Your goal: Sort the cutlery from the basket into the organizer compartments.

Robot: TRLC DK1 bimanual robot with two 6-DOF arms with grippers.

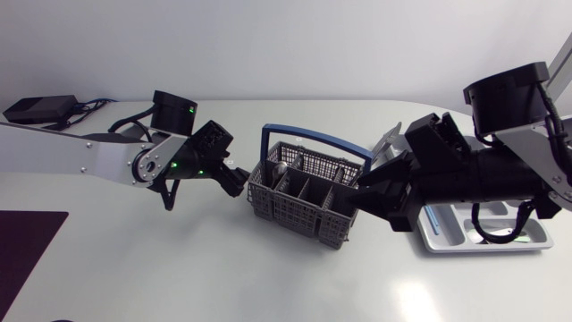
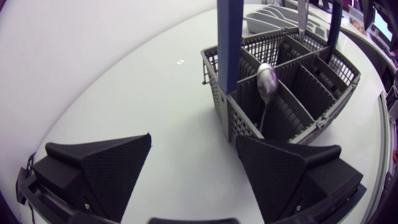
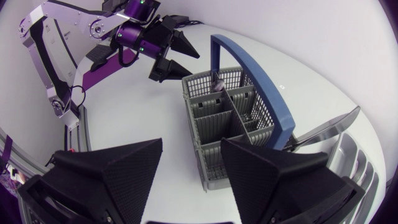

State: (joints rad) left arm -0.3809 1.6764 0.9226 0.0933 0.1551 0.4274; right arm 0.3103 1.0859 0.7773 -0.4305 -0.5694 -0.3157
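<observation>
one basket point(image 1: 299, 201), one spoon point(image 2: 267, 81), one organizer point(image 1: 447, 238), and two arms: left arm point(image 1: 80, 156), right arm point(image 1: 500, 174)

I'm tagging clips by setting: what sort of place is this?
Likely a robotics lab bench: the black left gripper and right gripper flank a grey plastic cutlery basket with blue handle on a plain white table.

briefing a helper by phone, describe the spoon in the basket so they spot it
Find the grey basket with the blue handle mid-table. At its end nearest the left gripper, a spoon stands bowl-up, its shiny rounded bowl against grey plastic dividers.
</observation>
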